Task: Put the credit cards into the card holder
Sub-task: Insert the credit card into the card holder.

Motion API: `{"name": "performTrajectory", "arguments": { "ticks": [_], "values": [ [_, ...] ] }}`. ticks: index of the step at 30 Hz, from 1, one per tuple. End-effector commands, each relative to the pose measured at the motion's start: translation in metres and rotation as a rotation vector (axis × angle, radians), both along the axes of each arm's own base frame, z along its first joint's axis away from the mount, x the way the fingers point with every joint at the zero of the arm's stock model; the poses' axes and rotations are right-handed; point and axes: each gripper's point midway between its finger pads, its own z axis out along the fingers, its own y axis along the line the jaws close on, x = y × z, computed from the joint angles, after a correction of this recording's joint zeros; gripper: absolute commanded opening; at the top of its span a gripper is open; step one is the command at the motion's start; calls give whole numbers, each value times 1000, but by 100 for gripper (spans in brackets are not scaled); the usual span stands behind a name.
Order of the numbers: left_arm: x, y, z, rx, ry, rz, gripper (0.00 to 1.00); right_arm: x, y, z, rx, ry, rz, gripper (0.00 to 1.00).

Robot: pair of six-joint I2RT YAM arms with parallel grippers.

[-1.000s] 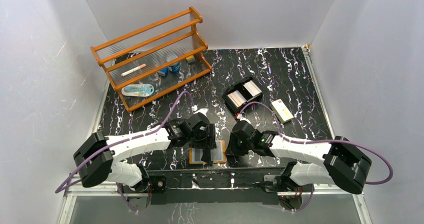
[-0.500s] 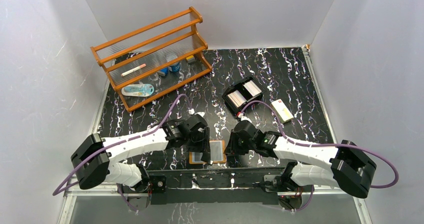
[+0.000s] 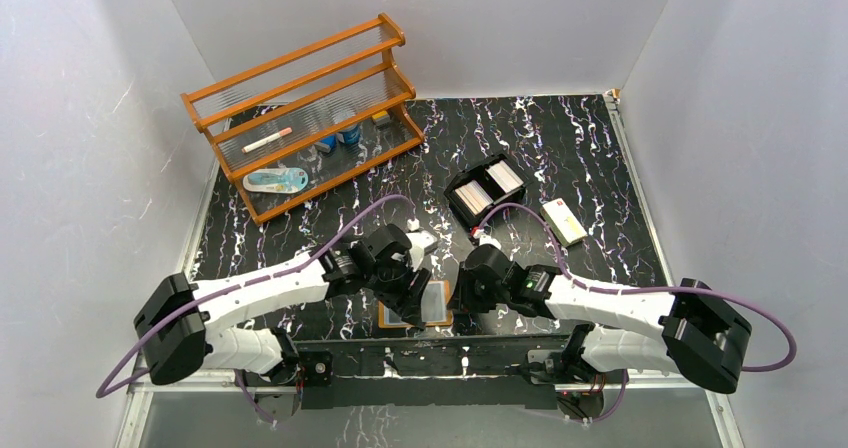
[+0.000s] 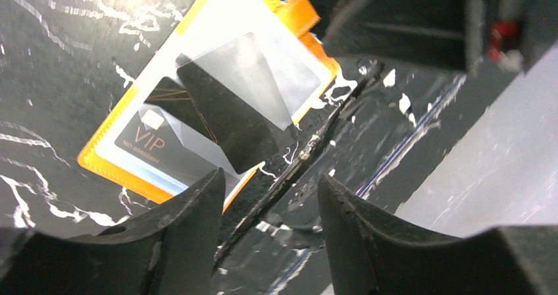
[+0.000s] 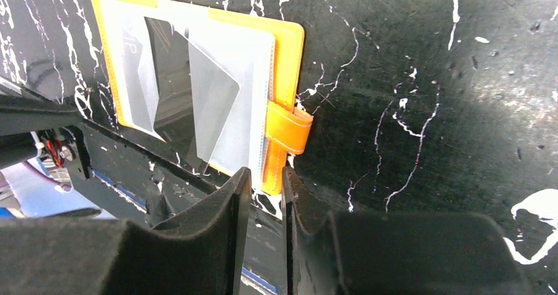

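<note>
- The card holder lies open at the near edge of the table, with a black VIP card in its sleeve.
- My left pincer hangs released above it. My right pincer is partly open and empty, beside the snap tab.
- The table is black with white veins, and the walls are pale.

The left gripper has twisted above the card holder.
</note>
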Motion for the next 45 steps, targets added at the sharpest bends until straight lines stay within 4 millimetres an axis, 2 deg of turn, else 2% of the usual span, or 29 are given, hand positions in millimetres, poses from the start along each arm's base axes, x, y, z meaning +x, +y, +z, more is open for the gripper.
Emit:
{"name": "performTrajectory", "arguments": {
  "ticks": [1,9,17,22,25,26,29,32,35,38,40,42,45],
  "values": [
    [-6,2,17,-35,-132,-327,55,13,6,19,23,-72,-12,32],
    [1,1,-7,65,-144,-414,67,21,3,15,-11,-115,-13,36],
    [13,5,-15,158,-228,-381,77,24,-4,13,13,-116,-50,37],
    [8,10,-23,176,-337,-627,81,29,-13,19,18,-142,-87,37],
    [11,7,-22,148,-415,-709,84,33,-23,27,17,-174,-120,38],
    [14,2,-22,121,-448,-708,85,34,-26,32,30,-191,-135,38],
    [20,-5,-39,124,-459,-677,85,36,-25,38,45,-200,-147,38],
    [26,-11,-38,106,-487,-636,86,36,-27,36,40,-199,-149,38],
    [17,-12,-46,81,-466,-623,87,34,-27,33,42,-191,-147,38],
    [11,-14,-41,51,-429,-590,87,34,-28,34,45,-194,-146,38],
    [17,-13,-34,72,-421,-508,87,33,-26,35,55,-190,-142,38],
    [22,-18,-18,37,-422,-407,86,30,-21,40,89,-173,-137,37],
    [36,-24,11,-53,-417,-134,84,23,-9,49,168,-138,-115,35]
  ]
}}
